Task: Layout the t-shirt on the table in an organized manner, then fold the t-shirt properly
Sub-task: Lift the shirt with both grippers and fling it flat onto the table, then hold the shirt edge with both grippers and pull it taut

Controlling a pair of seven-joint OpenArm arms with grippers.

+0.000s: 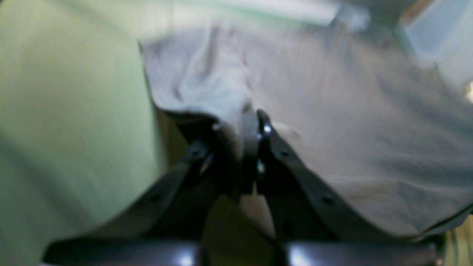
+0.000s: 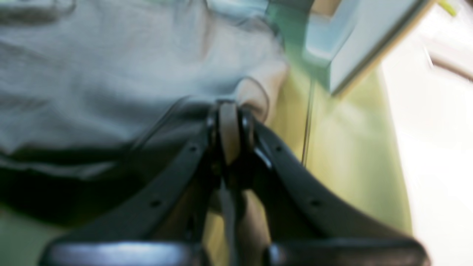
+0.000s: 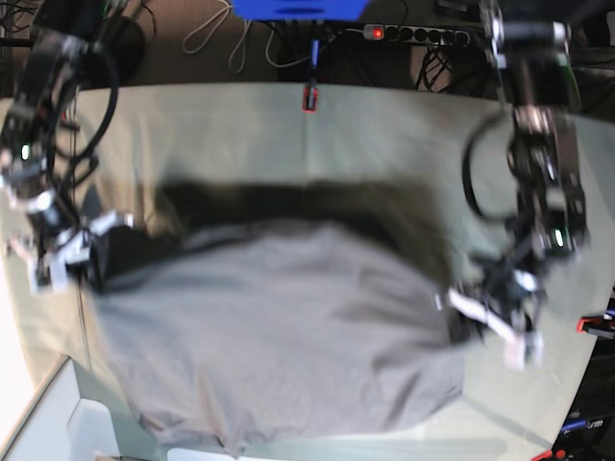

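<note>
t-shirt [image 3: 288, 327] hem blurred throughout

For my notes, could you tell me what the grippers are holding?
Both hold the t-shirt: left gripper and right gripper each pinch its edge at opposite sides.

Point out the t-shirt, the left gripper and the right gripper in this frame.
t-shirt [image 3: 288, 317]: base view, middle of the grey body.
left gripper [image 1: 255, 122]: left wrist view, closed fingertips pinching fabric.
right gripper [image 2: 230, 114]: right wrist view, closed fingertips pinching fabric.
</note>
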